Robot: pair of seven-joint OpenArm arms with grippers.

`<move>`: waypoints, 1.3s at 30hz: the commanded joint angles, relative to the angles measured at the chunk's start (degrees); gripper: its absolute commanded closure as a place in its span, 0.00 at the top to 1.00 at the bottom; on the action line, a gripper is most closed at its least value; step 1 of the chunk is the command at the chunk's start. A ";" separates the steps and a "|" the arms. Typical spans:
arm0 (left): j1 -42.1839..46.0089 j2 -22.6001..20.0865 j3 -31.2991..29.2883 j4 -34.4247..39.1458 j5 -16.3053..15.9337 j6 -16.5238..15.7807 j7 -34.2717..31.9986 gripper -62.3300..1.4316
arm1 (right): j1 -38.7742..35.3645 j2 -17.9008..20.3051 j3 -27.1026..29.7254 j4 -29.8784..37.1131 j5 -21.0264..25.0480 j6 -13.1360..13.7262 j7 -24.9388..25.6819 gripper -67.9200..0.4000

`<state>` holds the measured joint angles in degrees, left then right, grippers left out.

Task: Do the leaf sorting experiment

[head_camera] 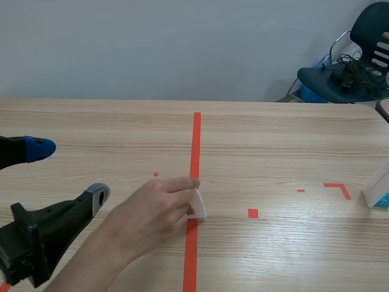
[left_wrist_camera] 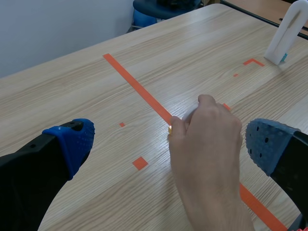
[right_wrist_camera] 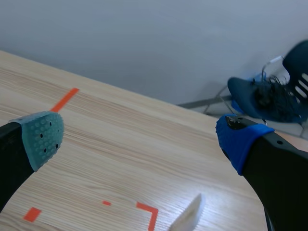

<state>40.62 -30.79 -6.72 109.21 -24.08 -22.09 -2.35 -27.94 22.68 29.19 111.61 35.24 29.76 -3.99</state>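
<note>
While a person's hand reaches in from the near edge of the counter, its fingertips hold a small white card with a brown print on it. The card sits on the long orange-red tape line that runs from the near edge toward the far edge, about in the middle between the left and right edges and closer to the near one. It is not clear whether the card lies flat or is slightly lifted.

The left end effector is near the left edge, its two fingers spread wide and holding nothing. In the left wrist view the hand passes between these fingers without touching them. The right end effector is also spread wide and holds nothing.

A white upright object stands at the right edge, beside a tape corner mark. Beyond the far right corner stands a dark chair.
</note>
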 commanded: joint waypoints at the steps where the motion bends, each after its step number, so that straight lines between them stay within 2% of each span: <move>1: 0.15 0.28 -0.26 0.24 -0.35 -0.09 -0.72 1.00 | -0.46 1.11 0.07 0.26 0.39 -0.09 0.76 1.00; 5: 0.15 0.28 -0.26 0.24 -0.35 -0.09 -0.70 1.00 | -2.45 1.11 0.04 2.69 0.42 0.59 0.20 1.00; 9: 0.15 0.28 -0.26 0.24 -0.35 -0.09 -0.68 1.00 | -2.56 1.11 -1.09 2.69 1.09 3.63 -3.28 1.00; 12: 0.15 0.28 -0.26 0.24 -0.35 -0.09 -0.68 1.00 | -2.60 0.79 -4.50 2.69 2.14 6.16 -7.17 1.00; 17: 0.15 0.28 -0.26 0.24 -0.35 -0.09 -0.68 1.00 | -2.86 -2.32 -11.96 2.67 2.25 6.08 -11.23 1.00; 22: 0.15 0.28 -0.26 0.24 -0.35 -0.09 -0.61 1.00 | -2.84 -5.35 -16.28 2.67 -0.13 5.84 -11.34 1.00; 31: 0.13 0.28 -0.26 0.24 -0.35 -0.09 -0.28 1.00 | -2.84 -5.40 -17.55 2.67 -0.15 5.38 -11.32 1.00; 34: -0.85 0.59 0.02 0.04 -0.33 -0.09 3.06 1.00 | -2.84 -5.40 -17.55 2.67 -0.28 5.29 -11.32 1.00; 39: -8.28 0.96 4.20 -6.82 0.11 -0.11 4.94 1.00 | -2.82 -5.40 -17.55 2.67 -0.57 4.94 -11.10 1.00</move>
<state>34.17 -30.28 -3.31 103.98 -23.92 -22.17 3.22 -31.16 16.69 11.22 114.26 34.04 34.92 -16.40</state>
